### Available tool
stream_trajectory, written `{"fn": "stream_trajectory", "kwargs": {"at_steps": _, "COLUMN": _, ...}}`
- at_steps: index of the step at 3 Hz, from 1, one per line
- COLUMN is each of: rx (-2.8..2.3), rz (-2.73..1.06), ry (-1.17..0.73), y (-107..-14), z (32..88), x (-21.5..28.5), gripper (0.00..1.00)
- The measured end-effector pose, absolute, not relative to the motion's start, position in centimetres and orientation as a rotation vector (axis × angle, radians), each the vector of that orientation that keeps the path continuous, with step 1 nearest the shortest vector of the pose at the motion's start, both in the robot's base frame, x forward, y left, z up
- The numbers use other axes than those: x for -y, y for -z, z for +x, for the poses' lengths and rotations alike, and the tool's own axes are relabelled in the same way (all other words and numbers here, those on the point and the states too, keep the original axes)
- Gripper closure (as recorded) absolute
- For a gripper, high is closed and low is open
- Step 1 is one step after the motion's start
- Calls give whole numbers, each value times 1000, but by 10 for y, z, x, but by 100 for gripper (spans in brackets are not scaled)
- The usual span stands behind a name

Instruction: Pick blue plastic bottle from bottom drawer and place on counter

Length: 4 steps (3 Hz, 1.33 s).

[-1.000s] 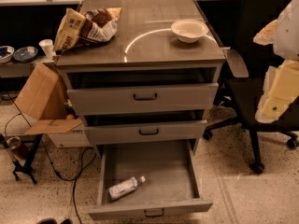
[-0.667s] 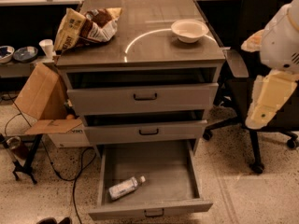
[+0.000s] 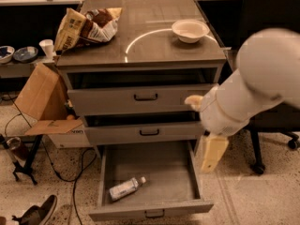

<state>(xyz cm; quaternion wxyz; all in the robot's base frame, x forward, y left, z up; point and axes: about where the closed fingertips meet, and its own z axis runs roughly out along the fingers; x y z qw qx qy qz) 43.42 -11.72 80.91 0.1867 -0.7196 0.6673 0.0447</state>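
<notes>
Speckled terrazzo floor (image 3: 243,196) fills the foreground, with a dark shoe (image 3: 35,212) at the lower left. Just behind it the bottom drawer (image 3: 150,213) stands pulled fully out, a deep grey sheet-metal tray with a small dark handle. The blue plastic bottle (image 3: 125,189) lies on its side on the drawer floor, left of centre, white cap pointing right and away. It is small, translucent and round, so I judge it light, smooth and apt to roll if nudged. Bottle and drawer sit exactly as they did a second ago.

What has changed is the arm (image 3: 253,88). It was at the far right edge, in front of the black office chair (image 3: 276,55), and has swung in toward the cabinet. Its pincer (image 3: 209,144), cream-coloured below a bulky white wrist, now hangs just beside the cabinet's right side, level with the middle drawer (image 3: 149,132) and above the open drawer's right wall. It is fully open; nothing shows in its hold. So the reach has begun, but the grasp has not: the pincer is well apart from the bottle, higher and to its right.

Left of the cabinet a brown cardboard box (image 3: 42,102) sags open. Farther back, the glossy grey-brown worktop (image 3: 154,50) carries a crumpled chip bag (image 3: 86,27) at its left and a shallow white bowl (image 3: 190,30) at its right, with bare space between for the bottle.
</notes>
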Motion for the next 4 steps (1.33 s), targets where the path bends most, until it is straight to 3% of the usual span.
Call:
{"fn": "stream_trajectory", "kwargs": {"at_steps": 1, "rx": -1817, "rz": -2154, "ry": -254, "y": -686, "z": 426, "x": 76, "gripper": 0}}
{"fn": "stream_trajectory", "kwargs": {"at_steps": 2, "rx": -1802, "rz": -2193, "ry": -309, "y": -541, "z": 454, "x": 15, "gripper": 0}}
{"fn": "stream_trajectory", "kwargs": {"at_steps": 4, "rx": -1809, "rz": -2156, "ry": -273, "y": -539, "z": 463, "x": 19, "gripper": 0}}
